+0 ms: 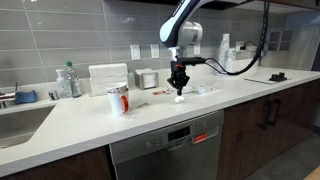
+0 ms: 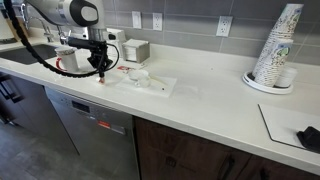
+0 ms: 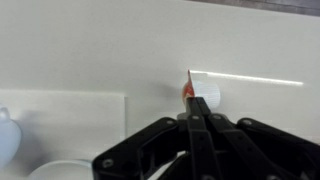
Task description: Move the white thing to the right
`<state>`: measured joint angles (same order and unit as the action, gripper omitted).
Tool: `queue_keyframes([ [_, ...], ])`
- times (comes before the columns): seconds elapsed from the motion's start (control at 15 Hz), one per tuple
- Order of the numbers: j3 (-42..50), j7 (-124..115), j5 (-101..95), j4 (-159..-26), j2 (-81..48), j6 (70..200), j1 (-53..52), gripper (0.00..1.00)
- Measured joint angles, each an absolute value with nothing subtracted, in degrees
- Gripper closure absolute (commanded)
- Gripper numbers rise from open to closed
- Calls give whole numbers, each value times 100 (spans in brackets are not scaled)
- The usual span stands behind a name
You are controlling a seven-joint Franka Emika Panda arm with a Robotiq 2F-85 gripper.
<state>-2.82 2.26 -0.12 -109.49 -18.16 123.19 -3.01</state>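
Note:
The white thing [image 3: 206, 93] is a tiny white lump with a red-orange edge. In the wrist view it shows against the white counter right at my fingertips. It also shows just under the fingers in both exterior views [image 1: 180, 98] [image 2: 101, 77]. My gripper [image 3: 192, 112] points straight down over it, fingers pressed together with the lump's red edge between the tips. The gripper also shows in both exterior views [image 1: 180, 86] [image 2: 100, 68]. A red-and-white mug [image 1: 118, 99] stands a short way off on the counter.
A pale mat [image 2: 160, 88] beside the gripper carries a small white cup [image 3: 4, 135] and a shallow white dish [image 2: 137, 74]. A stack of paper cups [image 2: 275, 45] and a black object [image 2: 310, 137] sit further along. A sink [image 1: 15, 118] lies beyond the mug.

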Motion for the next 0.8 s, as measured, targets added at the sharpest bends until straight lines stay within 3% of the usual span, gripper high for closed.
queue_keyframes([
  [0.4, -170, -710, -850, -10992, -1176, 13033, -372, 100],
  [0.8, -30, -1915, -3039, -10976, -908, 13910, -561, 100],
])
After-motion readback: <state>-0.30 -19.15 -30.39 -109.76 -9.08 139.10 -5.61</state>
